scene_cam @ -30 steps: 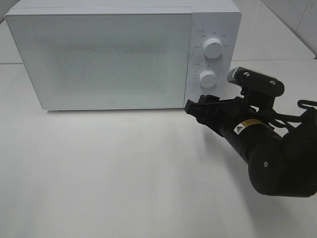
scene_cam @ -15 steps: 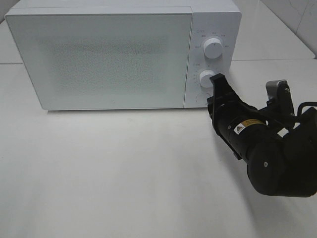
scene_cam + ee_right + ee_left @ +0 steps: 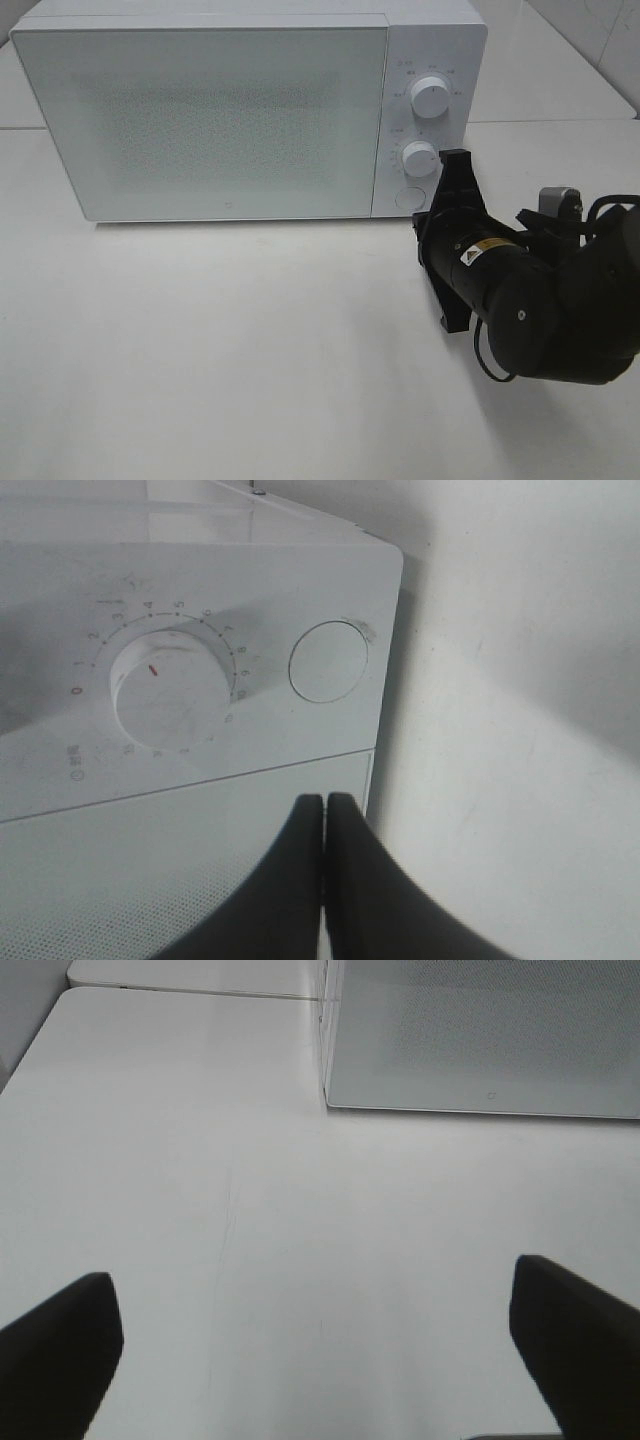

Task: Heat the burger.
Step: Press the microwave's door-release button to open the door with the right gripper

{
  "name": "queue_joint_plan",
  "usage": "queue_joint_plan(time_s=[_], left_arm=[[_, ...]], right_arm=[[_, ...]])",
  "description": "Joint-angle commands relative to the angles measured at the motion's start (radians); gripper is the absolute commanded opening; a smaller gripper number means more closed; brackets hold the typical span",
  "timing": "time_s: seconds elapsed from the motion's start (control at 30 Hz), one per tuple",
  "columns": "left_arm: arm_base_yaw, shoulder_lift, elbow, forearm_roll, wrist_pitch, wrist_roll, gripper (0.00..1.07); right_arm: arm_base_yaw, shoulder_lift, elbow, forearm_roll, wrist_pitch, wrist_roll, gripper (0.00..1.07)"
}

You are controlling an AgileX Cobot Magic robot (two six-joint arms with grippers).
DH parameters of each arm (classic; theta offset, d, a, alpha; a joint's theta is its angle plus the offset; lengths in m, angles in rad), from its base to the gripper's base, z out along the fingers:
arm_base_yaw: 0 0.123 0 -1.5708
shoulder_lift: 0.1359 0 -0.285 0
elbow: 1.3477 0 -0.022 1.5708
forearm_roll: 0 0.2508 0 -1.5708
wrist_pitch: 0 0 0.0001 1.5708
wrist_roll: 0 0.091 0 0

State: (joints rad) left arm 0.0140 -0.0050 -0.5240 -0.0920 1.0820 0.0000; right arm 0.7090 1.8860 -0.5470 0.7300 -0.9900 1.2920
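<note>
White microwave [image 3: 240, 110] sat at the 12 o'clock side of the bench [image 3: 250, 340] in the high view, its frosted door [image 3: 200, 120] shut. The control panel was at the door's 3 o'clock, with the upper knob [image 3: 430, 97], the lower knob [image 3: 419, 159] at its 6 o'clock, and a round button [image 3: 406, 198] below that again. The right claw [image 3: 455, 162] was pressed together with nothing between its fingers. Its tip stood just beside the lower knob, at about that knob's 3 o'clock in the high view; whether it touched the panel could not be told. The right wrist view showed the two dark fingers meeting in a thin seam in front of the panel, with the numbered knob and the button beyond them. The left claw [image 3: 320, 1360] was spread wide and held nothing; it hung over bare bench, with the microwave's lower front corner ahead of it. The burger showed in no view, and the frosted door hid the inside, so its place could not be told.
</note>
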Motion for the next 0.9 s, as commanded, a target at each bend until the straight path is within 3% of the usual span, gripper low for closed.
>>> queue_joint_plan(time_s=[0.03,0.9], left_arm=[[0.002,-0.013,0.004,-0.002,-0.012,-0.006,1.00],[0.002,-0.004,0.004,-0.001,-0.012,-0.006,1.00]], right_arm=[[0.002,0.018,-0.024,0.020,0.003,0.016,0.00],[-0.091,0.191,-0.229,-0.026,0.025,0.006,0.00]])
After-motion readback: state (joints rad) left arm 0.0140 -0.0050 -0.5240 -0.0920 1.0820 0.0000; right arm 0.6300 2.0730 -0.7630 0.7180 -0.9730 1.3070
